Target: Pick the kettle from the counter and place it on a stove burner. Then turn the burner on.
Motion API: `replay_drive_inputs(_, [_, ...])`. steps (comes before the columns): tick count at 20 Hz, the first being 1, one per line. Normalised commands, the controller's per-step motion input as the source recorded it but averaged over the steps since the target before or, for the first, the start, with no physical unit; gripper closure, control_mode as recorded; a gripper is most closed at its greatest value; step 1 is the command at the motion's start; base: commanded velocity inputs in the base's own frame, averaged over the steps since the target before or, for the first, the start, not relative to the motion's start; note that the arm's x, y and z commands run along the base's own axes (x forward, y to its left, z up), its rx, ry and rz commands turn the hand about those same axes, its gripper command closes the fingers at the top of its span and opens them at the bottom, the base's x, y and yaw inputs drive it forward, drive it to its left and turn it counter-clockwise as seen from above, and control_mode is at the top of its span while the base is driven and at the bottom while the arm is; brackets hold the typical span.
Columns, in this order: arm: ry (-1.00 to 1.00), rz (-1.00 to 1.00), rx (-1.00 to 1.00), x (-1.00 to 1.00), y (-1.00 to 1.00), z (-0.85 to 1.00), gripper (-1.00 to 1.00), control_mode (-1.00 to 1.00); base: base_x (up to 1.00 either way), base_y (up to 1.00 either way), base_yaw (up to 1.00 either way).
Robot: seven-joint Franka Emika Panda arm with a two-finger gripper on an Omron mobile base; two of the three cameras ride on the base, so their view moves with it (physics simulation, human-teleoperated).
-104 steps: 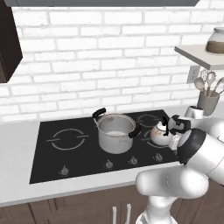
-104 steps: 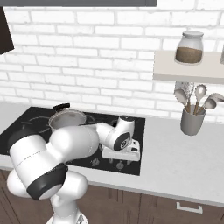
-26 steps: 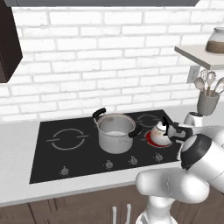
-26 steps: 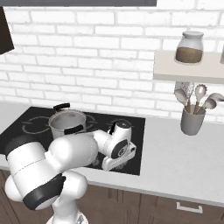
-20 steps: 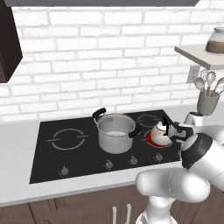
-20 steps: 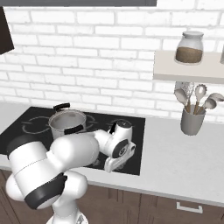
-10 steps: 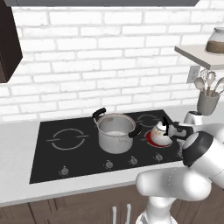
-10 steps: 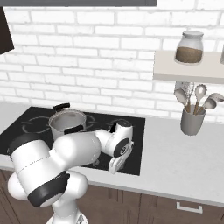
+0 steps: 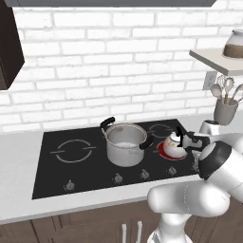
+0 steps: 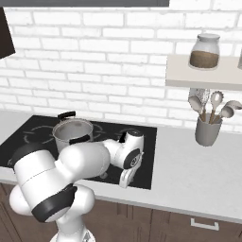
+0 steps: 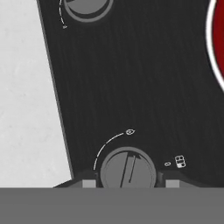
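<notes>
The small shiny kettle point(image 9: 173, 141) stands upright on the red-glowing stove burner point(image 9: 167, 153) at the right of the black cooktop point(image 9: 52, 178). A slice of that red disc point(image 11: 218, 37) shows at the hand view's right edge. My gripper point(image 11: 130, 183) is low at the cooktop's front edge, its two tips pressed to either side of a round grey knob point(image 11: 128, 169), so it is shut on the knob. From the right base view the hand point(image 10: 125, 181) points down at the cooktop's front right corner. The counter point(image 11: 26, 109) lies beside the glass.
A steel pot point(image 9: 124, 144) with two black handles sits mid-cooktop, left of the kettle. A second knob point(image 11: 87, 6) lies further along the front row. A grey utensil holder point(image 10: 206, 130) stands on the counter at the right, under a shelf with a jar point(image 10: 204, 51).
My hand has rolled at the knob over the last second. The kettle and pot have stayed put, and the burner has turned red.
</notes>
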Motion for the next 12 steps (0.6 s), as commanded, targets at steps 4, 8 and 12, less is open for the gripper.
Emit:
replay_drive_inputs(4, [0.0, 0.0, -0.03, 0.0, 0.01, 0.08, -1.0, -1.0, 0.0, 0.0, 0.0])
replay_drive_inputs(8, [0.0, 0.0, -0.08, 0.0, 0.01, 0.32, -1.0, -1.0, 0.0, 0.0, 0.0])
replay_drive_inputs(12, [-0.01, -0.04, -0.04, 0.0, -0.01, 0.13, -1.0, -1.0, 0.0, 0.0, 0.0])
